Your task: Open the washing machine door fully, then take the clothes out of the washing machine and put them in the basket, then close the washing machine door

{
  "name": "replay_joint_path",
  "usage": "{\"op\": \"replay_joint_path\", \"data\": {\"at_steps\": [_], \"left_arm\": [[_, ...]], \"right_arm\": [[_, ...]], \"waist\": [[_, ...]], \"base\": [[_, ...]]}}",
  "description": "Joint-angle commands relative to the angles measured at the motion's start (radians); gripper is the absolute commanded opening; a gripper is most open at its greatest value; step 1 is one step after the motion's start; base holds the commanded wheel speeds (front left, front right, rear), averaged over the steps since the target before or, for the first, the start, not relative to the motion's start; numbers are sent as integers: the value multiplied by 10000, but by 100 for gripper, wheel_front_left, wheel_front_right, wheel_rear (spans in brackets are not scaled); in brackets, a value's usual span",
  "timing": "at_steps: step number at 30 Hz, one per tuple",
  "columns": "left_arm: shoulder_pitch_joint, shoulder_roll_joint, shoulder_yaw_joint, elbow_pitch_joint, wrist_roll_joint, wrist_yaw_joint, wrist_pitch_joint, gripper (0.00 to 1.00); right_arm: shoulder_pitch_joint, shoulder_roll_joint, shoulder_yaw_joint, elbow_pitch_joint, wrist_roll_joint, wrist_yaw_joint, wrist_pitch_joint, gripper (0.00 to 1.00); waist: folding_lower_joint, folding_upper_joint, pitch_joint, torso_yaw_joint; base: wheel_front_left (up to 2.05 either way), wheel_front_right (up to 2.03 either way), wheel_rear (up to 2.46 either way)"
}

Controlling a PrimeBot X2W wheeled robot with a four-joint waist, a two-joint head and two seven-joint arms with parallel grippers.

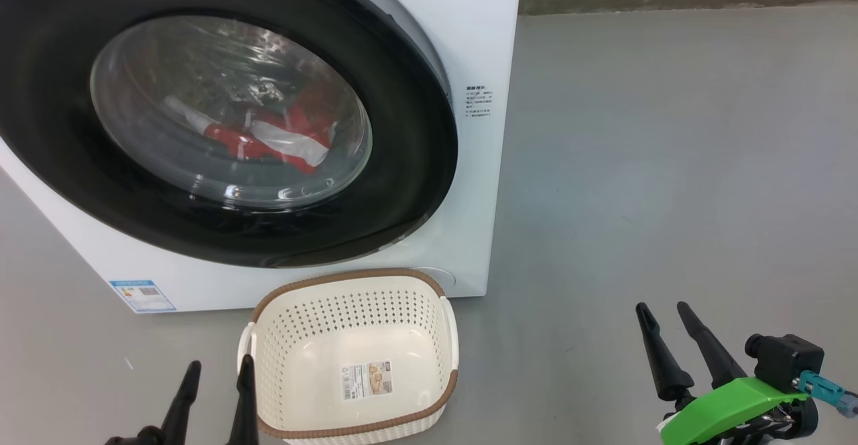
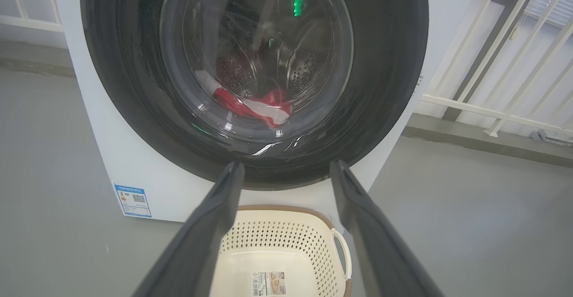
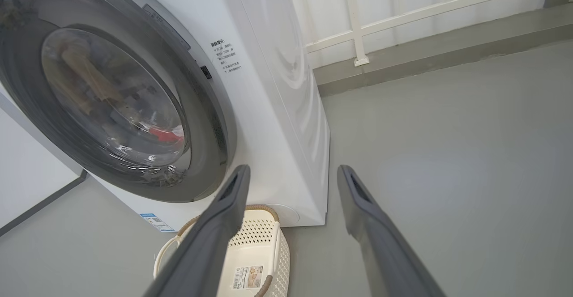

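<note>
One washing machine fills the upper left of the head view, door shut, with bare grey floor open across the whole right half
Its one washing machine door lies flush against the white front, black rim unbroken; the clothes sit behind the glass at centre, a red and white heap too bundled to count. One basket stands at lower centre just before the machine's bottom edge, below the door. Two grippers: left gripper at lower left beside the basket, right gripper at lower right over open floor, both with fingers apart and holding nothing. One blue label marks the machine's lower left corner
</note>
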Motion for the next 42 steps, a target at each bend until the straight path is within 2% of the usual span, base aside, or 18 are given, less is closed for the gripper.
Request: {"op": "replay_joint_path", "data": {"at_steps": [1, 21, 41, 42], "left_arm": [[-119, 139, 235, -362, 369, 45, -212, 100], [189, 172, 325, -524, 2569, 88, -828, 100], [136, 172, 259, -148, 2156, 9, -828, 100], [127, 172, 218, -141, 2146, 7, -828, 100]], "right_arm": [[-280, -151, 105, -283, -313, 5, -184, 100], [316, 84, -460, -354, -2449, 6, -795, 100], [338, 355, -675, -597, -2362, 6, -795, 100], [308, 349, -626, -618, -2322, 6, -795, 47]], "waist": [[0, 0, -3, 2], [0, 0, -82, 28], [0, 0, -88, 32], [0, 0, -88, 46]], "base": [[0, 0, 0], [0, 0, 0], [0, 0, 0], [0, 0, 0]]}}
